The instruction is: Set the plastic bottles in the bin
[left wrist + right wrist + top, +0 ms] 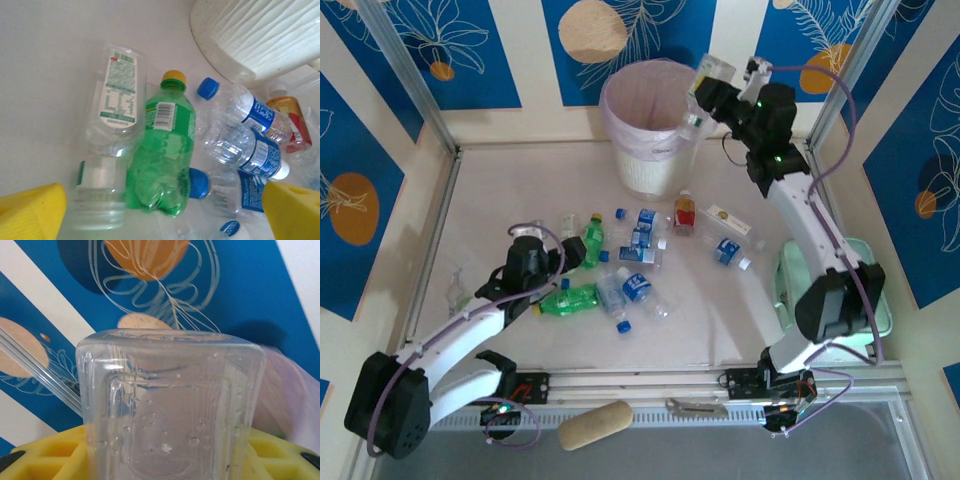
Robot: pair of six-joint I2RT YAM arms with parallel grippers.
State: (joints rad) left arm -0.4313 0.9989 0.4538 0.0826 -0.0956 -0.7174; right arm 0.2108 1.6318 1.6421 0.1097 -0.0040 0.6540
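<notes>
At the near table edge, the top view places a tan roll (595, 423) between the two arm bases. Beyond it, the left gripper (563, 256) sits low at the near-left side of the bottle pile (635, 262). The left wrist view adds detail the top view lacks: the yellow fingertips (30, 212) stand at the lower frame corners, jaws spread wide, holding nothing. Between and beyond them lies a green bottle (165, 155) with a yellow cap, and a clear labelled bottle (107, 150) touches its left side. The green bottle carries a white barcode panel. The clear one carries a white label with green print and a small red mark, and its text is too small to read. To the right lie blue-capped bottles (250, 130) with blue labels, lettering illegible, and beyond them an amber bottle (287, 117) with a red label. The top view shows a pale green tray (886, 312) on the right, beneath the right arm's elbow. The bin (640, 170) stands against the far wall with a pale pink liner folded over its rim. The right gripper (712, 88) is raised at the right side of that rim, clamped on a square clear bottle (170, 405). The right wrist view shows this bottle's side facing the camera. Small droplets bead its wall and no label is visible. A blue floral wall panel lies behind it.
</notes>
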